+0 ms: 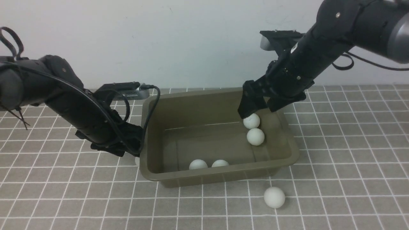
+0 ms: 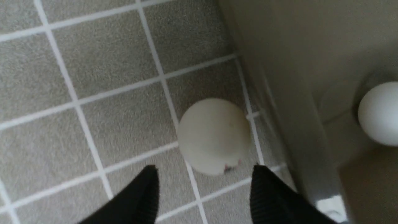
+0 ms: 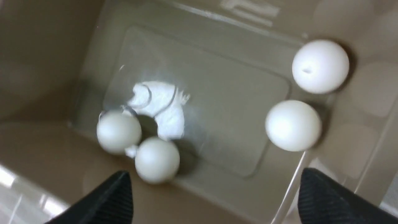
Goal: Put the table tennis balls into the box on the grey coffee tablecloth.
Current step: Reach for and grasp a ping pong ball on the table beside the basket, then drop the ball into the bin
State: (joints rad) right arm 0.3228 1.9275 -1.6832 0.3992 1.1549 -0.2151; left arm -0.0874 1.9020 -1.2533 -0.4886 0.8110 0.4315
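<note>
box [image 1: 223, 177]: upright and open-topped on the grey coffee tablecloth [image 1: 351, 143], mid-table, a bit toward the far edge.
near pair [image 1: 198, 164]: two balls inside the box, side by side against the wall facing the table's near edge.
right pair [image 1: 255, 136]: two balls inside, close together by the box's right wall; the upper one sits just under the right jaws.
wall ball [image 2: 214, 135]: outside on the cloth, just beside the box's left wall; barely shows in the front view.
loose ball [image 1: 274, 197]: outside on the cloth, between the box and the table's near edge, apart from the box.
left jaws: apart, low beside the box's left wall; the wall ball lies just past the tips, not clamped.
right jaws: wide apart and empty, over the right end of the box.
progress: looks like four in, two left to do.
risk, wall ball: it's tight to the wall, so the box-side tip may hit the rim or wall and shove the box instead of closing on the ball.
risk, squirt: an off-centre close on a smooth sphere likely pops it out, and it rolls along the cloth.
risk, loose ball: nothing stops it, so a nudge or a box shift could send it off the near edge.
risk, bounce: a drop from high up could bounce a ball back out.
</note>
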